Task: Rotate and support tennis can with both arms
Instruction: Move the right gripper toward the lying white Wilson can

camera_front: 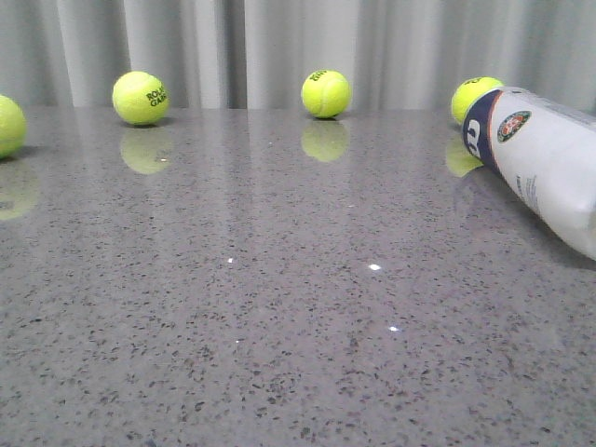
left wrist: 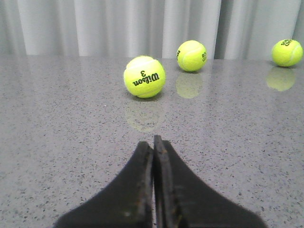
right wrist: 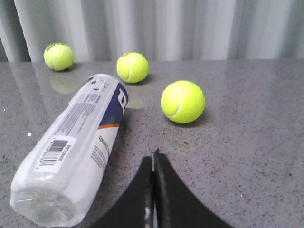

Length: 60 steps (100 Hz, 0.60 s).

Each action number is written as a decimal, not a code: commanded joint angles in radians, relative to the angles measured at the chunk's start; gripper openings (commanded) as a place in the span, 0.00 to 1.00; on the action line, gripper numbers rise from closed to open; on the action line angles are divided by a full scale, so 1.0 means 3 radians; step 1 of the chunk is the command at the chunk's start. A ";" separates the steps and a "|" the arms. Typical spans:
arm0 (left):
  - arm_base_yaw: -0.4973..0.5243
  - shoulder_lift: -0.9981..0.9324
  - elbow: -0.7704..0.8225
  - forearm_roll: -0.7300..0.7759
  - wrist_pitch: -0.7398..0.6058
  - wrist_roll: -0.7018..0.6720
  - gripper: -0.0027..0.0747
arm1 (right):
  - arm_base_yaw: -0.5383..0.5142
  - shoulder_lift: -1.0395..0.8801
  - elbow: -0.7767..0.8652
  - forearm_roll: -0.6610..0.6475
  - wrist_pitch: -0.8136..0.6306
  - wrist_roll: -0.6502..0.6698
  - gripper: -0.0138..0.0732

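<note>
The tennis can point(camera_front: 545, 163) lies on its side at the right of the grey table, its navy end with the white W turned toward the table's middle. In the right wrist view the tennis can point(right wrist: 76, 142) lies just beside my right gripper point(right wrist: 154, 159), apart from it, barcode up. That gripper is shut with nothing between its fingers. My left gripper point(left wrist: 153, 142) is shut too and empty, low over bare table, with a Wilson tennis ball point(left wrist: 144, 76) some way ahead. Neither gripper shows in the front view.
Yellow-green tennis balls stand along the back of the table near the curtain point(camera_front: 140, 97) point(camera_front: 326, 93) point(camera_front: 473, 96), with one at the far left edge point(camera_front: 7, 125). Another ball point(right wrist: 183, 101) rests close ahead of the right gripper. The speckled grey tabletop point(camera_front: 279, 307) is glossy.
</note>
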 commanded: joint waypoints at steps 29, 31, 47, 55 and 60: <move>0.0007 -0.0127 0.0159 -0.0019 -0.0271 -0.0016 0.01 | 0.0169 0.1205 -0.1009 -0.0030 0.0866 -0.0027 0.16; 0.0007 -0.0127 0.0159 -0.0019 -0.0271 -0.0016 0.01 | 0.0183 0.1260 -0.1048 -0.0027 0.0915 -0.0027 0.20; 0.0007 -0.0127 0.0159 -0.0019 -0.0271 -0.0016 0.01 | 0.0279 0.1591 -0.1473 0.0017 0.1163 -0.0027 0.68; 0.0007 -0.0127 0.0159 -0.0019 -0.0271 -0.0016 0.01 | 0.0327 0.1724 -0.1668 0.0020 0.1235 -0.0027 0.92; 0.0007 -0.0127 0.0159 -0.0019 -0.0271 -0.0016 0.01 | 0.0362 0.1809 -0.1775 0.0037 0.1288 -0.0027 0.91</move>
